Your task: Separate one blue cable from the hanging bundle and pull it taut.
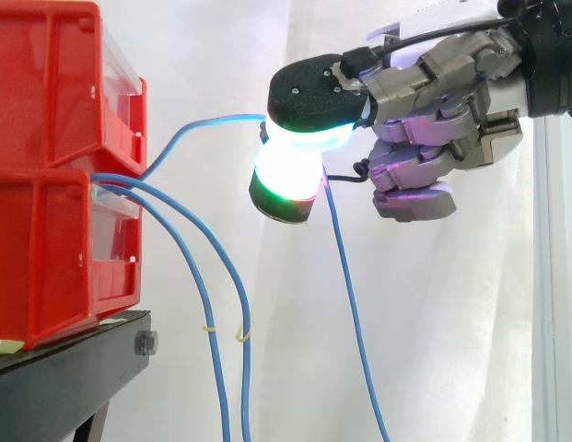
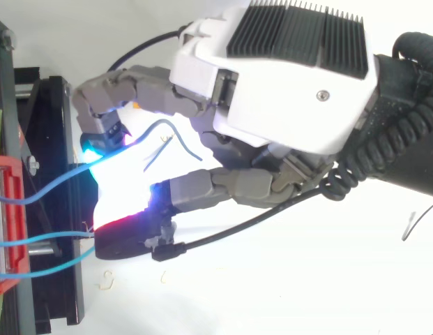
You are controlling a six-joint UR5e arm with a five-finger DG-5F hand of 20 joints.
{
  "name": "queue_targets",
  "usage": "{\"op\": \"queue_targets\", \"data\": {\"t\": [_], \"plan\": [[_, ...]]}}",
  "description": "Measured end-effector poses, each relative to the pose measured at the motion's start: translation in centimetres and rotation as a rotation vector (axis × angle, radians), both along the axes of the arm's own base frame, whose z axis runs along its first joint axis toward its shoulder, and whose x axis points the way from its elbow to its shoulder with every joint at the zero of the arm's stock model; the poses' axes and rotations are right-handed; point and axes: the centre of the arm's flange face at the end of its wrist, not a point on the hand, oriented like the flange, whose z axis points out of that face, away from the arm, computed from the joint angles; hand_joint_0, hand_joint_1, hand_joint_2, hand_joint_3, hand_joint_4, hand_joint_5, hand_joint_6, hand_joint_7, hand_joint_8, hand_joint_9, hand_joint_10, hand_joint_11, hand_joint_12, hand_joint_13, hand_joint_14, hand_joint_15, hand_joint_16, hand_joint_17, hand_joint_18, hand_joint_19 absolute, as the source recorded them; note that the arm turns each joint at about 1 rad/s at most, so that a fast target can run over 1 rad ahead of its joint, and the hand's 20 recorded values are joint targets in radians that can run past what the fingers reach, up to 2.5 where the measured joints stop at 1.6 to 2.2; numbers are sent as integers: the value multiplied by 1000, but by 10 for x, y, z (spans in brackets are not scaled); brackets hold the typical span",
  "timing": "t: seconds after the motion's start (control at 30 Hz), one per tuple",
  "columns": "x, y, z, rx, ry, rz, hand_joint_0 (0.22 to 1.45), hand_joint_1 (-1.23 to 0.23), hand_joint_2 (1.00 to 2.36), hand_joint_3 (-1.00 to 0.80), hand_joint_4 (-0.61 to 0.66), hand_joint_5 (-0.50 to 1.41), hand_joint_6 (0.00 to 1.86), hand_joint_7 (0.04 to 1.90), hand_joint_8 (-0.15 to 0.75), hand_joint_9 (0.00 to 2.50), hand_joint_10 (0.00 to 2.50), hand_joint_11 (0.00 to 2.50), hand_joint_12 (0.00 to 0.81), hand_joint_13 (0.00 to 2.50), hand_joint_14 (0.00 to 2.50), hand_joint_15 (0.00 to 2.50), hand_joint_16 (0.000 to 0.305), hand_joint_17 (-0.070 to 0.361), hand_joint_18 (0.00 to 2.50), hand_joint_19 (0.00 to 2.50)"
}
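Observation:
One blue cable (image 1: 198,129) runs from the gap between the stacked red bins (image 1: 46,110) up to my hand (image 1: 433,101), still in a gentle curve. Two glowing fingertips (image 1: 309,92) are pinched together on it, one above the other. Past the pinch, the cable drops behind the hand and hangs down to the bottom edge. From above, the same cable (image 2: 56,185) reaches the bright pads of the hand (image 2: 286,91). Two other blue cables (image 1: 221,267) hang loose from the lower bin, apart from the hand.
The bins sit on a black stand (image 1: 55,378) at the left, before a white curtain. From above, the two loose cables (image 2: 42,241) leave the red bin (image 2: 10,223) just below the held one. Small pale ties (image 1: 241,333) cling to the hanging cables.

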Motion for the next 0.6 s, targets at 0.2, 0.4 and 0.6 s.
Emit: {"op": "queue_targets", "data": {"t": [0.2,0.4,0.6], "plan": [[0,0,0,-14,5,4,746,-808,1019,-274,198,99,507,1290,175,2335,63,2372,285,1390,1238,1311,35,78,1190,1451],[0,0,2,-124,34,19,748,-806,1019,-270,202,99,507,1269,167,2347,7,2395,287,1399,1214,1314,35,78,1186,1444],[2,0,4,-268,62,33,749,-808,1020,-260,205,99,507,1262,169,2351,1,2405,283,1403,1205,1324,34,77,1185,1446]]}}
